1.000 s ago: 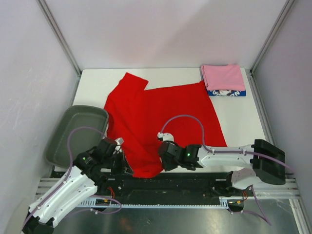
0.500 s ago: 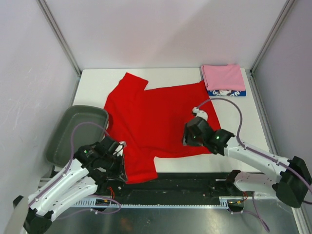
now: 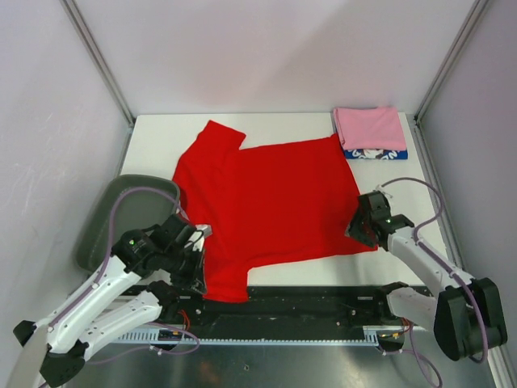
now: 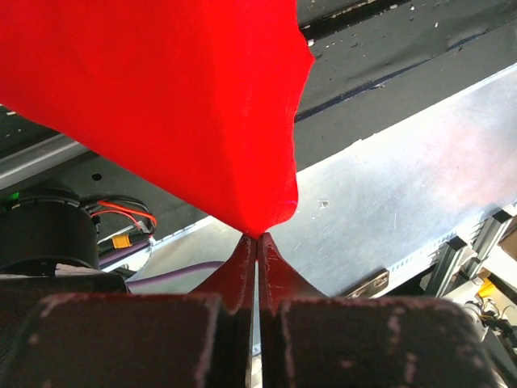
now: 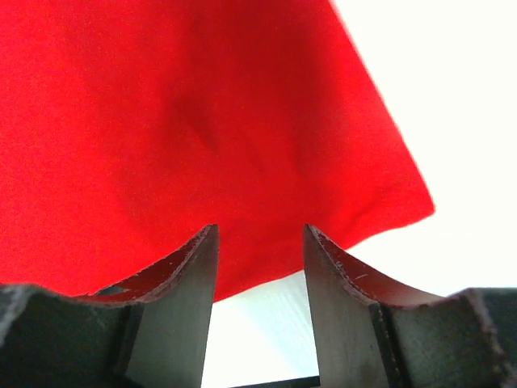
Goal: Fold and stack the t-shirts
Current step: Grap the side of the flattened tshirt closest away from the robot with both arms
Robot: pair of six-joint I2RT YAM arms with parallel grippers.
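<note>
The red t-shirt (image 3: pixel 266 202) lies spread on the white table, plain side up, one sleeve toward the far left. My left gripper (image 3: pixel 196 260) is shut on the shirt's near left corner (image 4: pixel 257 218), which hangs over the table's front edge. My right gripper (image 3: pixel 361 230) is open at the shirt's near right corner (image 5: pixel 388 202), its jaws apart just short of the hem. A folded pink t-shirt (image 3: pixel 370 128) lies on a folded blue t-shirt (image 3: pixel 376 153) at the far right corner.
A grey-green tray (image 3: pixel 101 222) sits on the table's left edge beside my left arm. Bare white table (image 3: pixel 404 194) shows right of the red shirt. The black rail (image 3: pixel 323 299) runs along the front edge.
My right gripper has let go of the shirt's near middle and moved right to the near right corner. The near hem now lies flatter. My left gripper has pulled its corner slightly left.
</note>
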